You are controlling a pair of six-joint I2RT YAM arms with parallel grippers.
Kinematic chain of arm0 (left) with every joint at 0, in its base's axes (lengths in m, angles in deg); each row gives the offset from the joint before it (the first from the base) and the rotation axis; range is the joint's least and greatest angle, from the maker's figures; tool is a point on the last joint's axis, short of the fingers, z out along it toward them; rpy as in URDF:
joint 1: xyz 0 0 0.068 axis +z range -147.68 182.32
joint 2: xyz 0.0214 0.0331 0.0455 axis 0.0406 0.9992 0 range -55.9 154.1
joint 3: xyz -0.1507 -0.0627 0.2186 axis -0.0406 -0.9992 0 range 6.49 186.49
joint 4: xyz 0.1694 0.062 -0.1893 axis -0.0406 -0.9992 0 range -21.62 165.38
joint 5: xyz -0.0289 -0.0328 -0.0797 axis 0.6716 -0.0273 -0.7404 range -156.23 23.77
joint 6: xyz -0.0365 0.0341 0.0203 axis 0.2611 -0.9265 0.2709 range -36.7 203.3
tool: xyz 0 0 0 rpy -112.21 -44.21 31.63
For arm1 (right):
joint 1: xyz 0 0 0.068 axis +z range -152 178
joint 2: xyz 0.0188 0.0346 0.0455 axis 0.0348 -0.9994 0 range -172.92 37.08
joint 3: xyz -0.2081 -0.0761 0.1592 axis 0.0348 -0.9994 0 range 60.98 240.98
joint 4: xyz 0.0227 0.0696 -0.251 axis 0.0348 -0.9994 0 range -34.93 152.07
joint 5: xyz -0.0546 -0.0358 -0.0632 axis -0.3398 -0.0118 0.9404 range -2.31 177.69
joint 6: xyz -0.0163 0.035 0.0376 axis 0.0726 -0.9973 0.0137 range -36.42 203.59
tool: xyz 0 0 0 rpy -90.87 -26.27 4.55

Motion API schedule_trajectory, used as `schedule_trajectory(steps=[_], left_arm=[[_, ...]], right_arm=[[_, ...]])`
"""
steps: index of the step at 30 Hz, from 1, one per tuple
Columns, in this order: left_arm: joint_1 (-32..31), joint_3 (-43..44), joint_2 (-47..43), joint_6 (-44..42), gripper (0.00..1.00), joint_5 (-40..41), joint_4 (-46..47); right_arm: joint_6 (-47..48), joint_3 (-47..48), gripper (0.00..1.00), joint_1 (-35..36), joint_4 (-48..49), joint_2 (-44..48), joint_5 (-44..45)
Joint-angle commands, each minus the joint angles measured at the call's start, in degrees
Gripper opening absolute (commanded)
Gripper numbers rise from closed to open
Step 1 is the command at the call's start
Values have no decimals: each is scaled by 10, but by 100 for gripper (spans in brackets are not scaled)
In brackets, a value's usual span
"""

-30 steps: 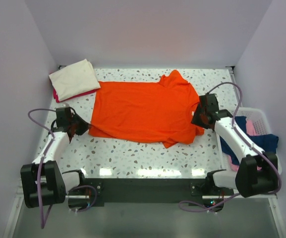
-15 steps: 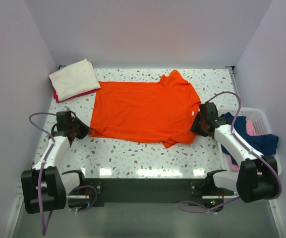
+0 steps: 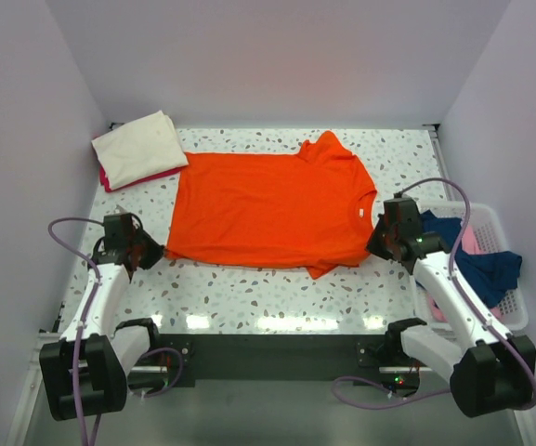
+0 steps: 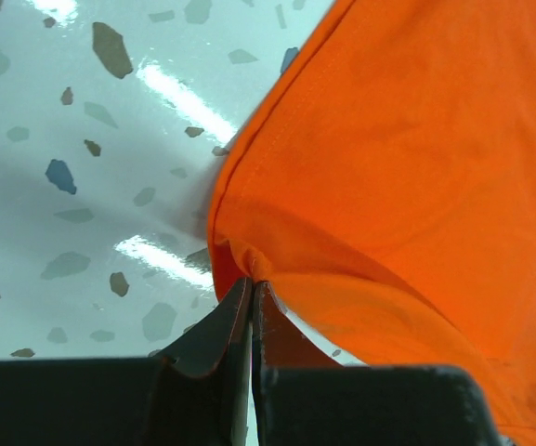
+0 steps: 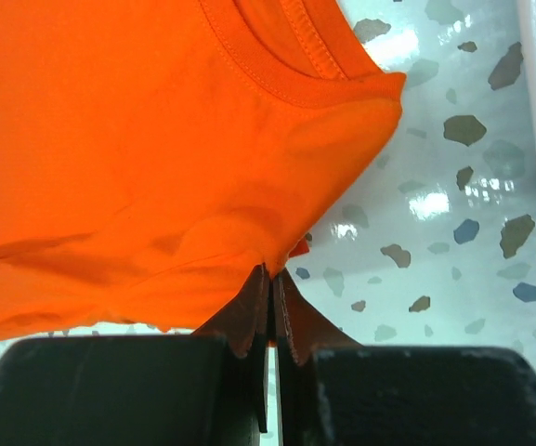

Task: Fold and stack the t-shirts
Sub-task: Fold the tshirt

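Note:
An orange t-shirt [image 3: 268,209] lies spread across the middle of the speckled table, collar to the right. My left gripper [image 3: 149,249] is shut on its near-left corner; in the left wrist view the cloth [image 4: 379,167] bunches into the left gripper [image 4: 252,281]. My right gripper [image 3: 379,243] is shut on the near-right edge below the collar, and the orange t-shirt [image 5: 137,139] puckers at the right gripper [image 5: 272,272]. A folded cream t-shirt [image 3: 139,147] lies on a folded pink one [image 3: 110,178] at the back left.
A white basket [image 3: 489,223] at the table's right edge holds dark blue [image 3: 490,269] and pink clothes [image 3: 470,240]. Grey walls close in the left, back and right. The right arm [image 3: 449,288] runs alongside the basket.
The right gripper has closed on the shirt's near-right edge and drawn back toward the near edge. The left gripper, still shut on its corner, has pulled slightly nearer, stretching the shirt flatter.

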State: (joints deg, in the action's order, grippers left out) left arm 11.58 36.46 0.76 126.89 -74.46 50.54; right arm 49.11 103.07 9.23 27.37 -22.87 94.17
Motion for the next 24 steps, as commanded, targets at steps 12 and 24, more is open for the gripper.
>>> schedule_trajectory(steps=[12,24], left_arm=[[0,-5,-24,-2,28,36,-32],[-62,-36,-57,68,41,99,-56]], right_arm=[[6,20,0,-1,-83,66,22],[17,41,6,-1,-57,19,22]])
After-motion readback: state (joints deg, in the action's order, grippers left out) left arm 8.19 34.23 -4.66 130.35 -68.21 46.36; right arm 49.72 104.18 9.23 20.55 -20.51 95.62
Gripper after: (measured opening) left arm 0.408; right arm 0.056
